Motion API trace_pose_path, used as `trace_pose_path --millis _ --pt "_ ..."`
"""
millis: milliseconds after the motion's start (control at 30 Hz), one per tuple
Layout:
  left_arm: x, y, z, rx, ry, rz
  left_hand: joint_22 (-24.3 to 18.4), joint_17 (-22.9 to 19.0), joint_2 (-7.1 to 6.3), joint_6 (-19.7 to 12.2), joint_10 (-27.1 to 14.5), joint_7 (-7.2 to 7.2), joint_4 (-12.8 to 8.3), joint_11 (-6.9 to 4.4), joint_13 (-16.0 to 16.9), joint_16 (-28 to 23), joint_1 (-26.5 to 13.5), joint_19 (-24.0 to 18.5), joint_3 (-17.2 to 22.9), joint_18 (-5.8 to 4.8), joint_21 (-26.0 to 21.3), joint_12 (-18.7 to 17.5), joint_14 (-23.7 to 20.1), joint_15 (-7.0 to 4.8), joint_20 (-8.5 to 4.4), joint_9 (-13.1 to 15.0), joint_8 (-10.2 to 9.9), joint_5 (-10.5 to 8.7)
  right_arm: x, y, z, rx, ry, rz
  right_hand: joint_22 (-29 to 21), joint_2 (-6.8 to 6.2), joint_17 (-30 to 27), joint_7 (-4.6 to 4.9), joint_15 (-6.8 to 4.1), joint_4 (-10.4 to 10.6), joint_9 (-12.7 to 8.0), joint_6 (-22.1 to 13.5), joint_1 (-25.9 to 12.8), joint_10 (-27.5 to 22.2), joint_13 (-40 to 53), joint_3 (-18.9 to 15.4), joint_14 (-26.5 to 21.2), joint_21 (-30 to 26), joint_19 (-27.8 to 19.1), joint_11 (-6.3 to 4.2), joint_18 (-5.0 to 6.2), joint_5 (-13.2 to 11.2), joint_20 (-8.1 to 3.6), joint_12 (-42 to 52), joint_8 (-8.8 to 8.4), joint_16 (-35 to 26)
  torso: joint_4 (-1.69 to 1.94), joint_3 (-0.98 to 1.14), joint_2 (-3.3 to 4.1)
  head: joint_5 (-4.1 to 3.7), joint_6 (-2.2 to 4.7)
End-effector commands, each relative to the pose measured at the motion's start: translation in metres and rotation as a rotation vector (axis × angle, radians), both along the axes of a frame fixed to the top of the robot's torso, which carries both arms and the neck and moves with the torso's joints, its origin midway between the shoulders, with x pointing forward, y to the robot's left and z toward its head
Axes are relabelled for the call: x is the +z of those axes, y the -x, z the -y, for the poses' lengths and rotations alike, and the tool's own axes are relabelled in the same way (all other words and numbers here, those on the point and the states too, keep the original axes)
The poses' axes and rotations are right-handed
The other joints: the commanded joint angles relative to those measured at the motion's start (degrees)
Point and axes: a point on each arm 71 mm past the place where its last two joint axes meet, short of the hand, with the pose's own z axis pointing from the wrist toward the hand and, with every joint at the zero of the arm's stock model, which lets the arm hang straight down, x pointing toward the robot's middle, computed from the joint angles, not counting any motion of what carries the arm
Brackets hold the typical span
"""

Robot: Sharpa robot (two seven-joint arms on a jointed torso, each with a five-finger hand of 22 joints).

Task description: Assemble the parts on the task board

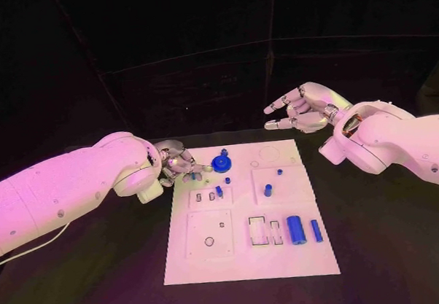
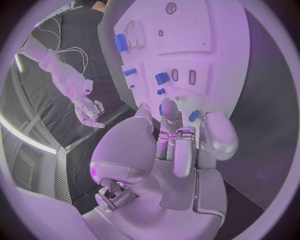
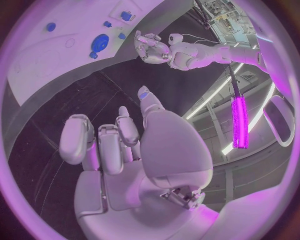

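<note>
The white task board (image 1: 250, 262) lies in the middle of the table with several blue parts on it. A blue gear (image 1: 222, 163) stands near its far left corner, and two blue cylinders (image 1: 295, 230) lie near the front right. My left hand (image 1: 182, 165) hovers at the board's far left edge, just left of the gear, fingers curled. In the left wrist view, blue shows between its fingertips (image 2: 167, 107); I cannot tell whether it holds anything. My right hand (image 1: 305, 108) hangs raised beyond the far right corner, fingers mostly curled, holding nothing.
Small blue pegs (image 1: 268, 189) stand mid-board beside narrow slots (image 1: 198, 197). A square panel with a ring (image 1: 209, 235) fills the board's front left. Black table (image 1: 87, 298) surrounds the board on all sides.
</note>
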Motion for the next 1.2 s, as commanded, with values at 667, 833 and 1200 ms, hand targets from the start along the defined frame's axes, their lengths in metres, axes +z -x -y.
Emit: trace_pose_path --millis 667,833,1200 --pt "-0.012 -0.01 0.044 -0.106 -0.261 -0.091 8.7 15.1 0.57 -3.2 4.5 -1.73 0.2 -1.7 14.8 0.8 -3.1 0.4 -7.5 -2.16 6.4 14.5 6.2 -1.7 -1.28 9.5 10.1 -0.43 -0.005 -0.008 0.0 -0.03 0.028 -0.074 -0.5 0.34 0.7 -0.22 0.02 0.0 0.1 0.5 -0.3 0.3 0.5 -1.2 2.7 -0.6 -0.5 -0.4 0.62 1.1 -0.13 0.6 0.25 -0.4 -0.14 0.05 -0.06 0.6 -0.79" --pt "-0.013 -0.011 0.048 -0.112 -0.27 -0.098 8.8 15.1 0.64 -3.3 4.5 -1.74 0.2 -1.7 14.9 0.8 -3.2 0.4 -7.7 -2.17 6.5 14.7 6.2 -1.7 -1.28 9.8 10.2 -0.43 -0.005 -0.008 -0.001 -0.03 0.033 -0.074 -0.5 0.38 0.7 -0.24 0.0 0.0 0.1 0.5 -0.1 0.3 0.5 -1.3 2.7 -0.7 -0.5 -0.42 0.61 1.3 -0.15 0.6 0.26 -0.5 -0.17 0.02 -0.07 0.68 -0.95" --pt "-0.015 -0.014 0.056 -0.13 -0.286 -0.114 8.9 15.1 1.06 -3.4 4.5 -1.79 0.0 -1.74 15.0 0.8 -2.9 0.3 -7.7 -2.16 6.5 14.8 6.2 -1.71 -1.28 10.4 10.7 -0.4 -0.005 -0.008 -0.001 -0.029 0.038 -0.074 -0.5 0.39 0.6 -0.25 -0.01 -0.1 0.1 0.5 0.0 0.3 0.5 -1.3 2.7 -0.7 -0.5 -0.43 0.63 1.4 -0.16 0.6 0.26 -0.5 -0.11 -0.03 -0.04 0.66 -1.06"
